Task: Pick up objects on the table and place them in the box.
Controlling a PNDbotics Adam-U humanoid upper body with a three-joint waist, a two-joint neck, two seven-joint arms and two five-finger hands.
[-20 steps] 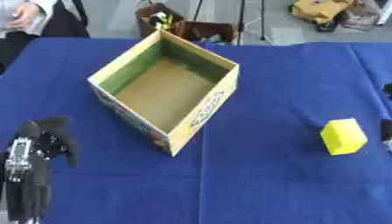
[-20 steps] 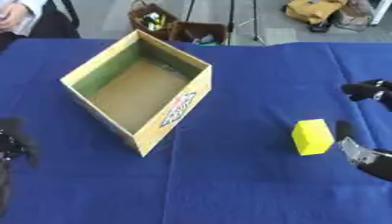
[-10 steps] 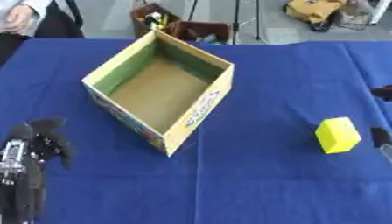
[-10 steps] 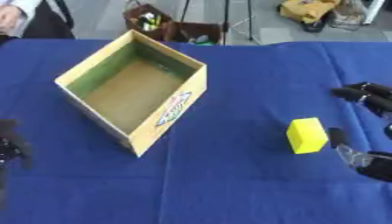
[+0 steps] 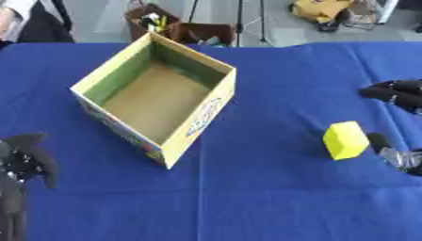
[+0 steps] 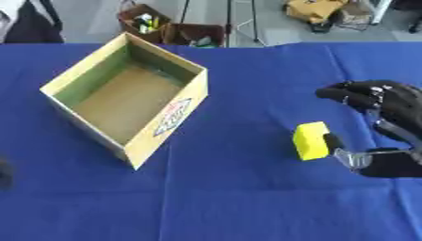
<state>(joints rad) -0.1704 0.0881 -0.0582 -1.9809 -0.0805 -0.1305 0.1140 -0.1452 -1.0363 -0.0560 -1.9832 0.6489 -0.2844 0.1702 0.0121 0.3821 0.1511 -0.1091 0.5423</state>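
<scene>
Table (image 5: 272, 197) covered in blue cloth. Open cardboard box (image 5: 157, 101) seated on it, left of centre, set askew. Yellow block (image 6: 312, 140) lying right of centre, well apart.

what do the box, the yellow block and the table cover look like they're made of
Box: seemingly cardboard, with a matte brown inside, thin straight walls and printed outside. Yellow block: possibly foam or plastic, evenly coloured and matte; the look leaves it open. Table cover: blue cloth, going by its faint creases.
</scene>
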